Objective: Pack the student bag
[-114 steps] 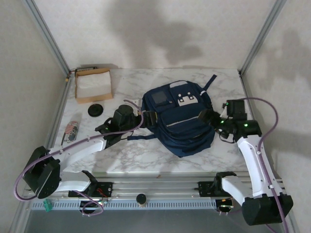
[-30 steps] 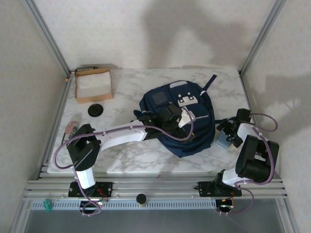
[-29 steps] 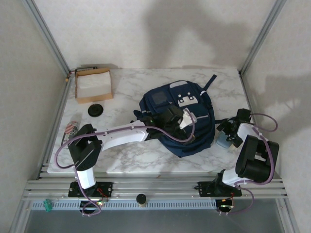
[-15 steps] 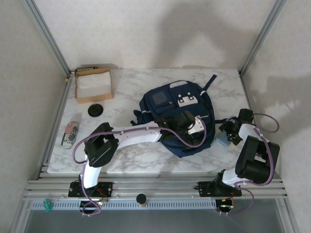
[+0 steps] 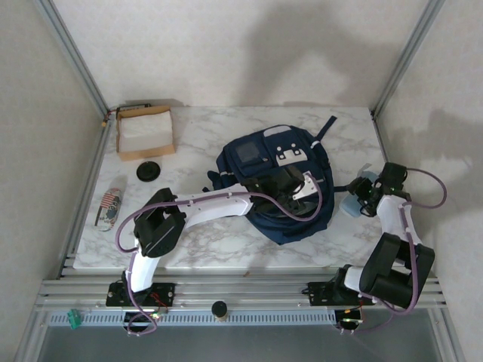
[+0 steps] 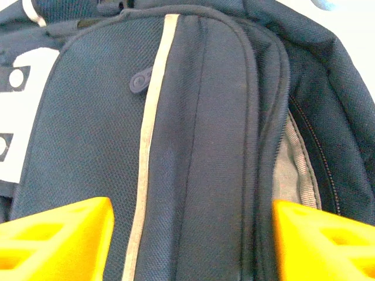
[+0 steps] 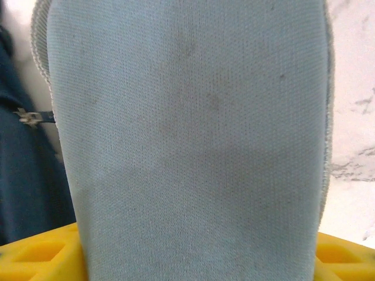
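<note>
1. Backpack and arms from the top external camera: the navy student bag [image 5: 256,162] lies flat at the middle of the marble table [image 5: 204,241]. The left gripper [image 5: 298,188] sits over its front pocket. The right gripper [image 5: 364,197] is just beside the bag's right edge and carries a pale blue fabric item [image 5: 352,204]. A shallow cardboard box [image 5: 145,130] stands at the far left corner. A black disc [image 5: 149,171] and a small striped object [image 5: 109,205] lie in front of it, well apart from the bag.

2. Left wrist: the bag [image 6: 199,117] lies close under the left gripper [image 6: 193,234]. Its yellow fingers [image 6: 58,234] stand apart, one on each side of the front pocket and its pale stripe [image 6: 146,146]. I cannot tell whether the tips press the cloth. A grey lining [image 6: 287,175] shows in a gap at the right.

3. Right wrist: the right gripper [image 7: 196,257] is clamped on the pale blue fabric item [image 7: 193,129]. The navy bag [image 7: 23,158] is at its left and the marble table [image 7: 351,117] at its right.
</note>
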Motion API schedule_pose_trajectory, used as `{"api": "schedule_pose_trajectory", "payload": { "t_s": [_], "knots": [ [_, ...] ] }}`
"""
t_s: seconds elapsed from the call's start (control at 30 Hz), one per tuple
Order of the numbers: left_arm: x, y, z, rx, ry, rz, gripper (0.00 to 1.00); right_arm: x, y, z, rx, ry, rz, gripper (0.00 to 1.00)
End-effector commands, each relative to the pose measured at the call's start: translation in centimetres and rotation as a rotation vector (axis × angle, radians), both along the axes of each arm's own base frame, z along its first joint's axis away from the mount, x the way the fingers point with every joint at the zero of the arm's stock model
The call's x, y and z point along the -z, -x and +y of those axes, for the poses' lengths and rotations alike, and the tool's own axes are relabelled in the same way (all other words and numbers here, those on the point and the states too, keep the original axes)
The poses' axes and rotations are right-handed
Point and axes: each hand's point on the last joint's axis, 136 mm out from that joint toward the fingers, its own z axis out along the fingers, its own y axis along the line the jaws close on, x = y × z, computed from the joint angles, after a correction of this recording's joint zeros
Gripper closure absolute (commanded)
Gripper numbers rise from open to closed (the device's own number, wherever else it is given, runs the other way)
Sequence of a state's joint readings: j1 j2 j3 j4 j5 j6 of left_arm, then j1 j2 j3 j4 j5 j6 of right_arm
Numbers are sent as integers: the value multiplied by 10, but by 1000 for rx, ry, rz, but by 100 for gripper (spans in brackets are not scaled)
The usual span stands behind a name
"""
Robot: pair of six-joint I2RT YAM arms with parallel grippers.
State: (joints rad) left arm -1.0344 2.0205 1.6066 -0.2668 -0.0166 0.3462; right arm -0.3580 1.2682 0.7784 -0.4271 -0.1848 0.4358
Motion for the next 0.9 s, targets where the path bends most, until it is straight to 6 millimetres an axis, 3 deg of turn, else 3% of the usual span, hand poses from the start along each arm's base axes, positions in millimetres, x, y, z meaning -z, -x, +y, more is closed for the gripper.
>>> {"api": "schedule_pose_trajectory", "payload": {
  "t_s": [0.0, 0.13, 0.2, 0.27, 0.33, 0.43, 0.67, 0.73, 0.87],
  "knots": [
    [0, -10, 1, -21, -13, -5, 44, -31, -8, 10, -22, -28, -67, 33],
    [17, 8, -2, 43, -28, 68, 49, -50, -10, 21, -46, -50, -105, 33],
    [26, 8, -1, 42, -57, 73, 56, -58, -11, 27, -58, -55, -121, 33],
    [31, 2, 0, 20, -77, 59, 66, -66, -13, 32, -74, -64, -135, 33],
    [26, -7, 1, -15, -65, 29, 84, -71, -13, 38, -92, -77, -134, 33],
    [2, -17, 0, -54, 5, -2, 100, -78, -10, 50, -134, -106, -137, 33],
    [-92, -56, 18, -288, 294, -67, 100, -94, 12, 82, -249, -143, -122, 33],
    [-116, -66, 26, -365, 379, -81, 100, -89, 21, 95, -284, -165, -95, 33],
    [-140, -65, 26, -389, 489, -52, 100, -78, 31, 121, -338, -210, -81, 33]
  ]
}}
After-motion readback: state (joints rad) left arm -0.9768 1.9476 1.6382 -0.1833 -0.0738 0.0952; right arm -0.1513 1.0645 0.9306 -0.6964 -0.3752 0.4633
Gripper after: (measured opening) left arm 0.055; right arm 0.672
